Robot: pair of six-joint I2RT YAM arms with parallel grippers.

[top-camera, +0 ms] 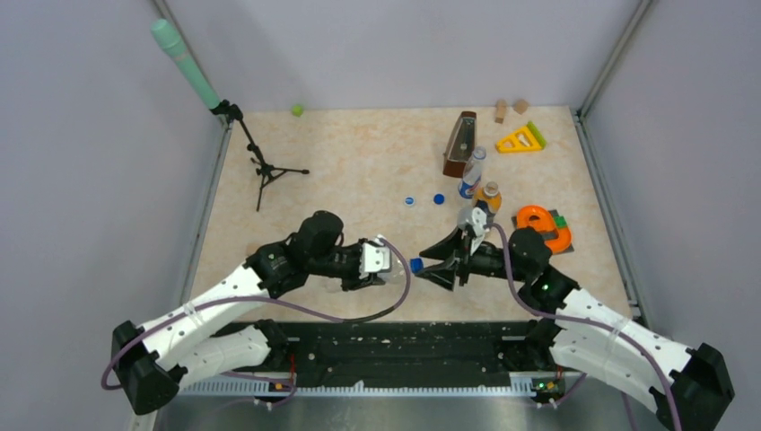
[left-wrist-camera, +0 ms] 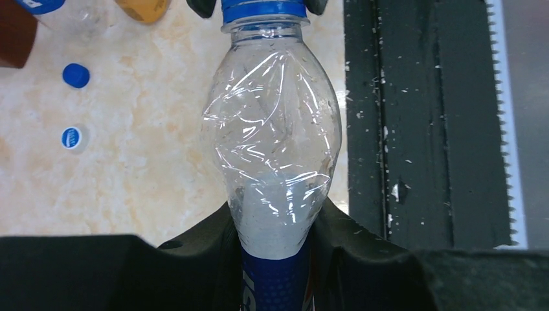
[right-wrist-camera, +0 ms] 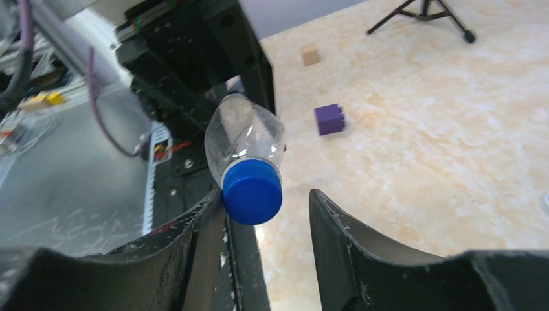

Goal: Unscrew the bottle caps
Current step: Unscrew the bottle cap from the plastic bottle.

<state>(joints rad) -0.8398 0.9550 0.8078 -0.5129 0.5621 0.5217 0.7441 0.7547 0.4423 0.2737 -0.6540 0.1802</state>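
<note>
My left gripper (left-wrist-camera: 275,217) is shut on the body of a clear, crumpled plastic bottle (left-wrist-camera: 272,142) with a blue label, held level well above the table's near edge. The bottle's dark blue cap (right-wrist-camera: 251,191) is on its neck and points at my right gripper (right-wrist-camera: 265,197). That gripper is open around the cap: the cap touches one finger and a gap shows before the other. From above, the cap (top-camera: 415,265) sits between the two grippers. Two loose bottle caps lie farther back, one dark blue (top-camera: 439,199) and one white-blue (top-camera: 409,201).
Two more bottles (top-camera: 473,172) (top-camera: 489,196) stand at the back right beside a brown wedge-shaped box (top-camera: 460,144). An orange ring toy (top-camera: 541,224), a yellow triangle (top-camera: 520,139), a small tripod (top-camera: 265,169) and a purple cube (right-wrist-camera: 330,119) are on the table.
</note>
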